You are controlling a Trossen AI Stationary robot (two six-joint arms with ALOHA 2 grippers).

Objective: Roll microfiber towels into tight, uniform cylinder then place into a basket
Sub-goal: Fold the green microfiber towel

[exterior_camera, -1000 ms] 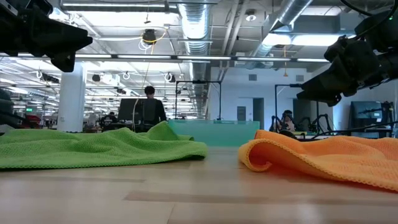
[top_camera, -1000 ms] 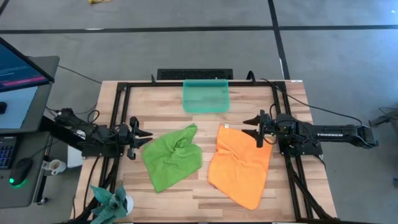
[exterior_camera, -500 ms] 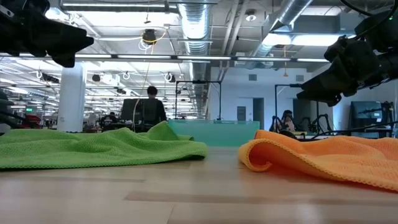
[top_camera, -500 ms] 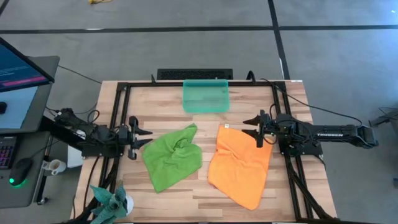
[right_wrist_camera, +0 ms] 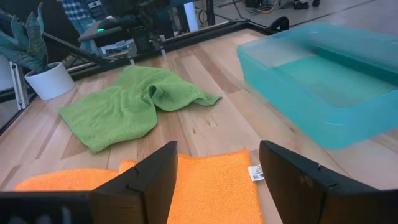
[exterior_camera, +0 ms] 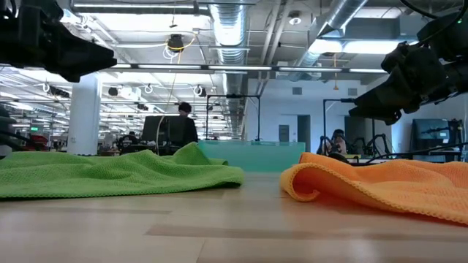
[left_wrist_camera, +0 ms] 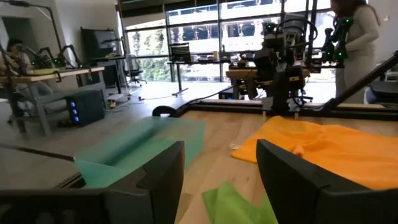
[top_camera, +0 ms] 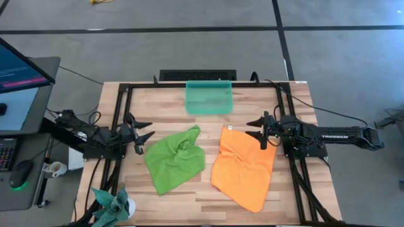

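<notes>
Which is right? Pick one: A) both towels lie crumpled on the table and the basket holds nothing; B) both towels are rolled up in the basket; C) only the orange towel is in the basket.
A: the green towel and orange towel lie unrolled on the table, and the basket holds nothing.

I see a potted plant (top_camera: 112,203) at the table's (top_camera: 189,200) near left corner, a monitor (top_camera: 22,66), keyboard (top_camera: 6,153) and mouse (top_camera: 23,169) further left, and a person (exterior_camera: 182,126) standing beyond.
</notes>
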